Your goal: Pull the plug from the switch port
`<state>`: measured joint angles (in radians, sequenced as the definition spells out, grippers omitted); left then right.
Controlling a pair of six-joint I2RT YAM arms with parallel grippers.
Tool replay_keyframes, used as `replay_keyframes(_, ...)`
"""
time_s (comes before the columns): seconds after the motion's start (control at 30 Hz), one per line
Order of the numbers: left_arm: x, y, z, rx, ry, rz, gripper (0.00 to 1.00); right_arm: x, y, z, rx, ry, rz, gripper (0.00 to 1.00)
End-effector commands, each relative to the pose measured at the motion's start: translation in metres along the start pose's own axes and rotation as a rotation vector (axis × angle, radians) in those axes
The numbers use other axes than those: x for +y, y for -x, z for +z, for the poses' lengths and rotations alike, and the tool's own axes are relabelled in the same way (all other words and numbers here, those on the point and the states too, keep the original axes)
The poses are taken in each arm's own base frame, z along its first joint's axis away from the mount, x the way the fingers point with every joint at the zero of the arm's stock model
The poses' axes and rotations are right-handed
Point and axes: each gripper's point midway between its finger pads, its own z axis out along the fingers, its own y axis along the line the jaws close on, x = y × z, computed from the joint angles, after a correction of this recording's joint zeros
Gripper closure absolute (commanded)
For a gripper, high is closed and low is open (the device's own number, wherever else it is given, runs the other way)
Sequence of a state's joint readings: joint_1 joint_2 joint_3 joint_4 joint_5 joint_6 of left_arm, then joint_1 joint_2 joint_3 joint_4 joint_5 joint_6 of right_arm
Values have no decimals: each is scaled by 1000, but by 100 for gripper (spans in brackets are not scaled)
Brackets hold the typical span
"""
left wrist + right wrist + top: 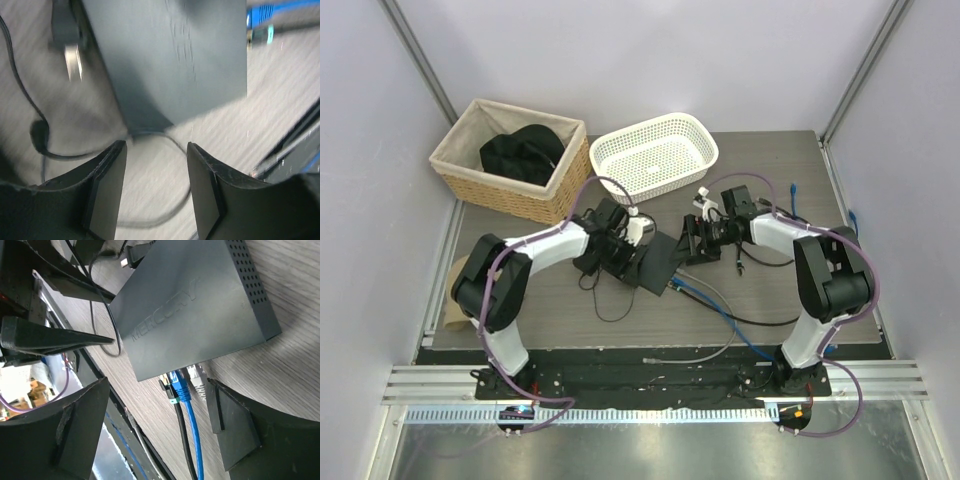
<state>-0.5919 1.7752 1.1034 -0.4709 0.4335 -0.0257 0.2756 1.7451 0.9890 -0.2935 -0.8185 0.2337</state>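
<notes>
Where the two arms meet at mid-desk, the switch (658,262) lies flat on the grey wood-grain desk (770,170), turned at a slant and well clear of every edge. Its port edge faces the near-right corner of the desk. The lid reads MERCURY in raised letters, with rows of vent holes down one side wall. Blue plug (179,390) is seated in a port on that edge, and its blue cable (194,445) trails away from the switch. Black cable (183,440) is plugged in just beside it on one side and a pale grey plug (198,382) on the other, so all three are in.

Right gripper (157,390) is wide open, jaws either side of the port edge, with the three plugs lying in the gap. It holds nothing, and neither finger visibly touches a plug or the switch. Left gripper (156,150) is at the opposite side of the switch, jaws parted, fingertips just short of its corner, no contact seen. Nothing is gripped; only a thin black cord (165,200) lies on the desk under the gap. A loose barrel power plug (70,47), metal tip showing, sits just beside the switch's edge in the left wrist view. It is blurred, so I cannot tell if it touches.

Wicker basket (510,195) with a black cloth (525,150) in it sits at the far-left corner. White plastic basket (650,160) is just beside it along the far edge.
</notes>
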Motion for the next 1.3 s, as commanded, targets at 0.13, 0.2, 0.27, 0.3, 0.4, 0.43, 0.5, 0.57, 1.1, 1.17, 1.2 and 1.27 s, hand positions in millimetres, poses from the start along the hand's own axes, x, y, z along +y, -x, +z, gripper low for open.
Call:
replay_keyframes(0.13, -11, -27, -88, -57, 10, 153, 43, -3, 11, -30, -46, -28, -143, 17)
replay_keyframes(0.2, -24, -12, -97, -137, -40, 207, 43, -5, 1, -29, -25, -32, -144, 18)
replay_keyframes(0.27, -30, 12, -97, -226, -58, 227, 45, -9, -8, -27, -7, -34, -139, 19)
replay_keyframes(0.3, -33, 24, -95, -251, -71, 194, 49, -11, -10, -27, -4, -35, -135, 19)
replay_keyframes(0.4, -32, 51, -74, -264, -112, 117, 67, -16, -15, -25, 11, -49, -122, 20)
replay_keyframes(0.43, -33, 57, -70, -273, -124, 92, 74, -17, -17, -24, 20, -46, -111, 21)
replay_keyframes(0.5, -30, 67, -56, -295, -137, 88, 100, -19, -20, -22, 34, -41, -95, 24)
replay_keyframes(0.57, -31, 69, -47, -279, -145, 81, 100, -22, -19, -19, 40, -40, -91, 26)
replay_keyframes(1.1, 14, 18, 13, -76, 4, 40, 100, -32, -11, 5, 61, 49, -58, 32)
replay_keyframes(1.17, 15, 15, 16, -62, 11, 37, 100, -34, -16, 8, 71, 58, -41, 32)
replay_keyframes(1.2, 15, 16, 16, -60, 12, 37, 100, -35, -18, 9, 80, 64, -31, 34)
replay_keyframes(1.27, 15, 15, 18, -52, 10, 62, 100, -41, -23, 13, 93, 63, -6, 35)
